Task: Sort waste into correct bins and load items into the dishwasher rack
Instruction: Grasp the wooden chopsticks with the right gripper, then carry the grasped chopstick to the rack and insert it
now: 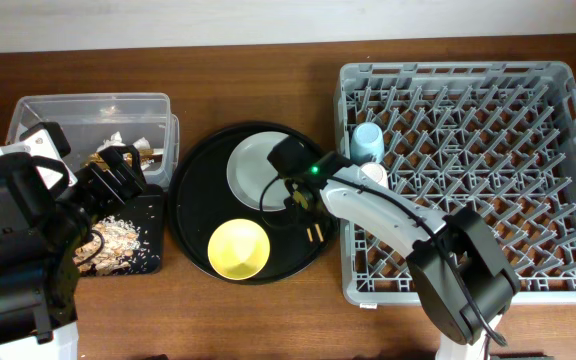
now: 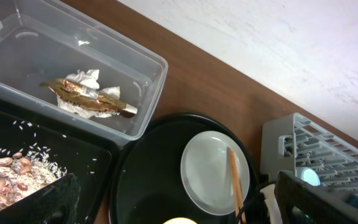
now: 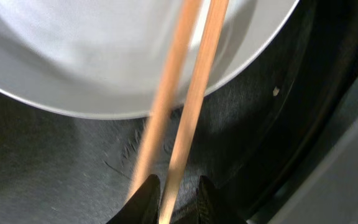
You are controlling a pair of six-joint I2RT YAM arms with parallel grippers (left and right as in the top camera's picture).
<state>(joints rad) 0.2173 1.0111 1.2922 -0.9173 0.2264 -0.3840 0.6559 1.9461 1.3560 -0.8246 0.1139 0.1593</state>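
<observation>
Right wrist view: right gripper (image 3: 175,200) pinched on the wooden chopsticks (image 3: 194,93), which run ahead of it over the pale plate (image 3: 73,56); arm reaches low across the round black tray (image 3: 73,162).

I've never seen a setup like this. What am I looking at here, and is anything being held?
These are two robot arms at a table, each ending in a two-finger gripper. One picture looks down from above; the others come from cameras on the wrists. On the table: a clear tub holding tissue and wrapper, a black tray of food scraps, a round tray with a plate and yellow bowl, and a grey rack. The right gripper pinches wooden chopsticks over the plate; the left gripper hangs open, empty.
</observation>
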